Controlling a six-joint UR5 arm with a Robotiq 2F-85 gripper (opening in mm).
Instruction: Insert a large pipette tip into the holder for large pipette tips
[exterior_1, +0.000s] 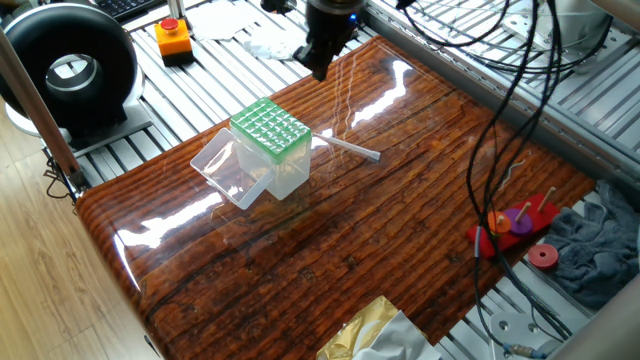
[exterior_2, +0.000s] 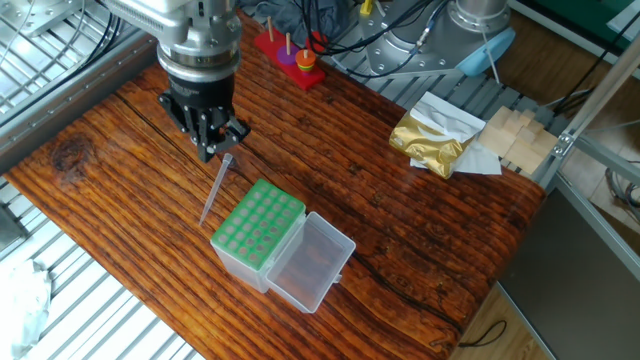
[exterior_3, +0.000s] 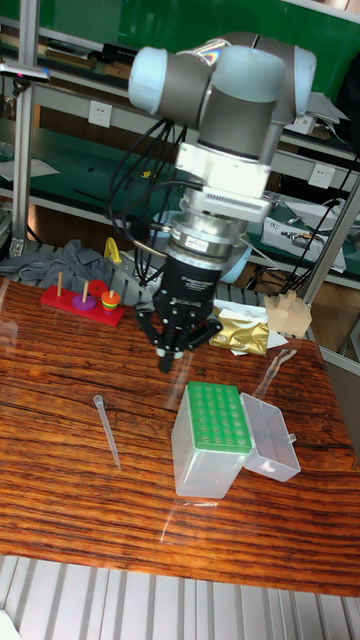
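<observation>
Bright, even overhead light in all views. Strong white glare streaks on the glossy surface (exterior_1: 400, 90) in one fixed view — the other fixed view shows it nearly matte. Shadows soft and faint. Focus sharp throughout; the tall fixed view is slightly hazy toward its background shelves — no obvious edge distortion.

Quick headcount: one arm with one end effector (exterior_2: 212, 140), and one wooden tabletop (exterior_2: 400, 200). On it there's one large pipette tip (exterior_2: 214, 195) and one holder for large pipette tips (exterior_2: 258, 232), green grid top, one clear lid hanging off it. One red peg toy (exterior_2: 288, 52) with three pegs. One crumpled gold foil bag (exterior_2: 428, 138). Off the tabletop: one orange box with a red button (exterior_1: 173, 36), one grey cloth (exterior_1: 595, 250), and one black ring-shaped device (exterior_1: 68, 68).
</observation>
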